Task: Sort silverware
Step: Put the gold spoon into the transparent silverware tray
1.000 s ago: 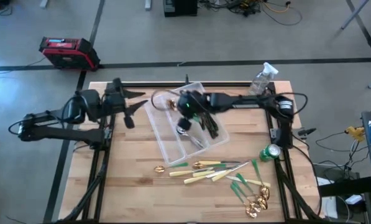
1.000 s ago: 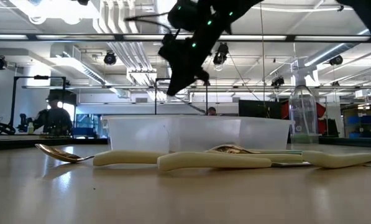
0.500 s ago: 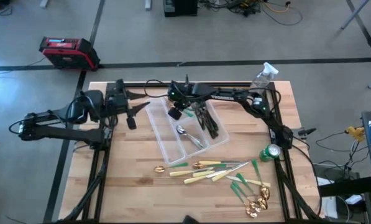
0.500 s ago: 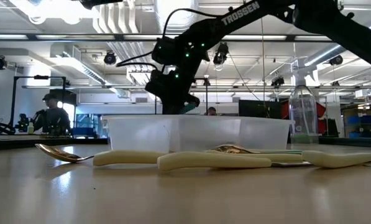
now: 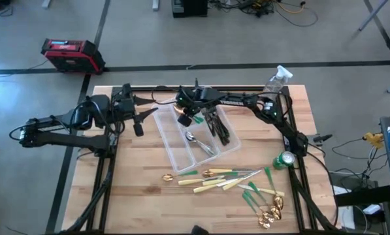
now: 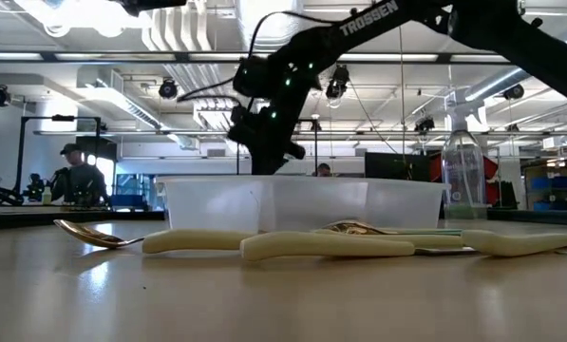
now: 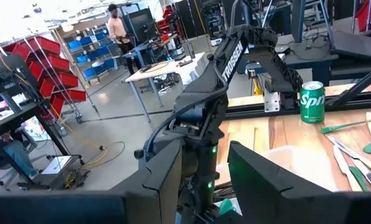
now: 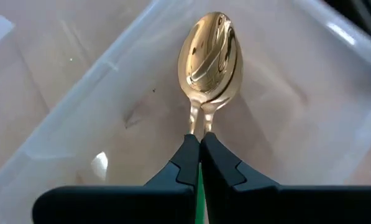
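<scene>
My right gripper (image 8: 198, 140) reaches across the far part of the clear divided tray (image 5: 170, 149) and is shut on a gold spoon (image 8: 211, 53) with a green handle. The spoon's bowl lies over the tray's far-left compartment. In the low view the right gripper (image 6: 269, 160) hangs just above the tray's rim (image 6: 292, 179). Dark forks (image 5: 219, 128) and silver spoons (image 5: 198, 141) lie in the tray. More silverware (image 5: 227, 180) with cream and green handles lies on the table near the tray, and gold spoons (image 5: 271, 212) at the near right. My left gripper (image 5: 138, 116) waits open, left of the tray. My right gripper pinches the gold spoon by its neck (image 8: 199, 124), just behind the bowl, between the two fingers. The fingers lie along the spoon, and the green handle (image 8: 199, 186) runs back between them. The bowl points away from the gripper over the tray floor; whether it touches the floor I cannot tell.
A green can (image 5: 285, 160) stands at the table's right edge and a clear spray bottle (image 5: 276, 82) at the far right corner. Bare wood lies near the table's left and near edges. A red case (image 5: 70, 55) sits on the floor beyond the table.
My right gripper has moved from above the tray's middle toward its far-left compartment and has come down to just above the rim, with the arm stretching out across the far edge. In the last half second it has stayed nearly still.
</scene>
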Action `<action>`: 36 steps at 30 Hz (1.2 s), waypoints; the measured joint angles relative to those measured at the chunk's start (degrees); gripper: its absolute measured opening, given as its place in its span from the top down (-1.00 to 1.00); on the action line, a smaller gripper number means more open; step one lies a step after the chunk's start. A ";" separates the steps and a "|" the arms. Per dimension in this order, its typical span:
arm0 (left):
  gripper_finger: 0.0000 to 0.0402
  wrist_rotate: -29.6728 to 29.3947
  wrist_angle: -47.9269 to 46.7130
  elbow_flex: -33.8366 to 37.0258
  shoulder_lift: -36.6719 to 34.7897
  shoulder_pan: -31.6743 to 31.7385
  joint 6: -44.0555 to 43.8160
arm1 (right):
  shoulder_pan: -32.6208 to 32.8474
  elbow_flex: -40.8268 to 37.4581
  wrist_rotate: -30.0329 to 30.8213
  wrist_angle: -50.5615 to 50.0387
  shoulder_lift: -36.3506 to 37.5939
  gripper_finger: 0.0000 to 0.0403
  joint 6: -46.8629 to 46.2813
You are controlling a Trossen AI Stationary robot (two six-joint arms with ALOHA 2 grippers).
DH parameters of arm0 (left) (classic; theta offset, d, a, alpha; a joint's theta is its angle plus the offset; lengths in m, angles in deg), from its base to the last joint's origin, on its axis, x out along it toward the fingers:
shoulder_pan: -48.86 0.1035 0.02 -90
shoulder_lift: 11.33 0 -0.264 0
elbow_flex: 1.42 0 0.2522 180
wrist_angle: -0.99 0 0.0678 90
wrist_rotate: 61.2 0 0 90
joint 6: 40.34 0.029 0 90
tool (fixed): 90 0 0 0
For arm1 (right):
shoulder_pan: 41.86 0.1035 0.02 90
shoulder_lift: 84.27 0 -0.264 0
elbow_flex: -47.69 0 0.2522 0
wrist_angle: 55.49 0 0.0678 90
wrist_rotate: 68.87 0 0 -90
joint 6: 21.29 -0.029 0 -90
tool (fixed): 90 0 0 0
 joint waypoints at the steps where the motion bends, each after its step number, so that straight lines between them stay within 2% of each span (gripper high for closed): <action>1: 0.41 0.00 -0.48 -0.01 -0.05 0.00 -0.07 | 0.12 0.00 0.24 -0.64 0.81 1.00 0.75; 6: 0.41 0.02 -2.63 0.00 -0.30 0.00 -1.39 | 1.98 -0.09 3.41 -11.52 6.44 1.00 5.28; 11: 0.41 2.47 -2.66 1.29 0.69 0.00 -1.86 | 6.88 -2.77 3.45 -25.54 12.89 1.00 6.48; 17: 0.41 2.58 1.32 4.26 2.45 0.00 -2.52 | 16.07 -12.80 3.37 -26.71 22.68 1.00 -0.02; 22: 0.41 2.58 2.67 5.03 4.55 -0.04 -6.99 | 25.10 -22.54 3.44 -25.91 30.99 1.00 -8.88; 26: 0.41 2.71 3.06 6.18 7.07 -0.21 -10.43 | 33.79 -30.51 5.18 -23.94 36.90 1.00 -19.38; 31: 0.41 4.79 7.98 7.86 10.68 -0.49 -12.48 | 45.42 -39.78 5.94 -21.25 40.85 1.00 -33.77; 36: 0.41 5.60 14.09 8.06 14.60 -0.92 -13.01 | 56.57 -45.46 5.08 -19.85 41.17 1.00 -49.32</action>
